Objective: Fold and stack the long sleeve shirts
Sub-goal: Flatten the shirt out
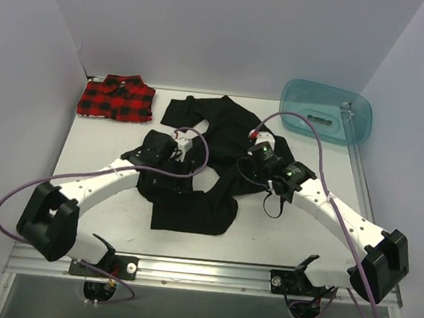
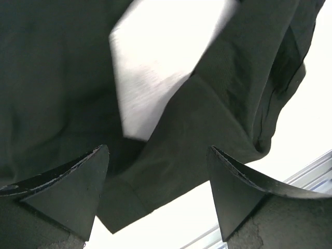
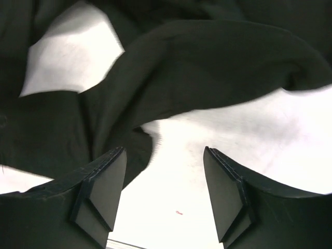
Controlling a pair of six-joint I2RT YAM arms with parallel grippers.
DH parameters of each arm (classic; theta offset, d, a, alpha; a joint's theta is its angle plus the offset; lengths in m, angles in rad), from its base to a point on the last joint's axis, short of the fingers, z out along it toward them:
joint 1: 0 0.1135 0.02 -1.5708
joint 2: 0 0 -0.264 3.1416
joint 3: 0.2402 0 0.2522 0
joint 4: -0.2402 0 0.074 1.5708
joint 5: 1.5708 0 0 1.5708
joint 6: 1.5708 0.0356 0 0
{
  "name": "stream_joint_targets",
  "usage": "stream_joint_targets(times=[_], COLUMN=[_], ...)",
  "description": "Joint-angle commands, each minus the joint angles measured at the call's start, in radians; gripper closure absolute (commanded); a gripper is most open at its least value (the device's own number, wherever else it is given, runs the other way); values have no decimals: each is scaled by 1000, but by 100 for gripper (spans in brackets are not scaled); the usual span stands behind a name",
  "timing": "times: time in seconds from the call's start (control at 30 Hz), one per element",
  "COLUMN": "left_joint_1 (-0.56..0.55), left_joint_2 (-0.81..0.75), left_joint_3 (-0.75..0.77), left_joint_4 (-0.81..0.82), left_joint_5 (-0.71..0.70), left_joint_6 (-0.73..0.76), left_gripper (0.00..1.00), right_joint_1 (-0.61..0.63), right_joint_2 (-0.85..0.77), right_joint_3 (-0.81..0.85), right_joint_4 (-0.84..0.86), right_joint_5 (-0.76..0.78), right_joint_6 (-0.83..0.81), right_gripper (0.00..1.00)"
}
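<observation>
The black shirt (image 1: pixel 201 158) lies spread and rumpled in the middle of the table. The red-and-black plaid shirt (image 1: pixel 117 97) lies folded at the back left. My left gripper (image 1: pixel 169 149) hovers over the black shirt's left side; in the left wrist view it (image 2: pixel 158 194) is open, with a cuff or sleeve end (image 2: pixel 171 155) below the jaws. My right gripper (image 1: pixel 256 157) is over the shirt's right side; in the right wrist view it (image 3: pixel 163 194) is open and empty above bare table, with black cloth (image 3: pixel 207 62) just ahead.
A translucent teal plastic tub (image 1: pixel 326 110) stands at the back right. White walls close the left, back and right sides. The metal rail (image 1: pixel 209 271) runs along the table's near edge.
</observation>
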Motion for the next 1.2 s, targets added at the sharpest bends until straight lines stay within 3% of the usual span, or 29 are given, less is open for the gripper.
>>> stream_joint_targets(times=[0.0,0.1,0.33,0.47,0.5,0.53,0.7,0.87,0.97,1.1,1.17], left_joint_1=[-38,-62,-102,-119,-120,-125,-128,-127,-130,-165,-189], left_joint_2=[135,250,347,317,280,255,52,-36,-76,-229,-288], left_joint_3=[127,199,244,221,217,215,273,399,492,523,497], left_joint_4=[-43,-100,-168,-177,-188,-197,-283,-349,-376,-376,-378], left_joint_5=[37,70,133,170,166,152,-3,-251,-331,-276,-180], left_joint_6=[127,190,232,225,223,226,301,404,458,530,544], left_gripper=[15,19,47,80,95,100,100,100,100,100,100], right_joint_1=[-66,-91,-137,-163,-169,-173,-196,-206,-210,-215,-221], right_joint_2=[-69,-114,-146,-99,-84,-53,32,56,39,-8,-39], right_joint_3=[-43,-78,-140,-105,-94,-83,0,6,-5,-35,-61], right_joint_4=[-42,-42,-6,31,36,51,93,126,134,140,146], right_joint_5=[4,17,-5,-6,-3,1,21,27,30,58,67], right_joint_6=[73,73,93,113,119,125,151,176,176,174,176], right_gripper=[37,37,37,37,37,37,39,40,41,41,41])
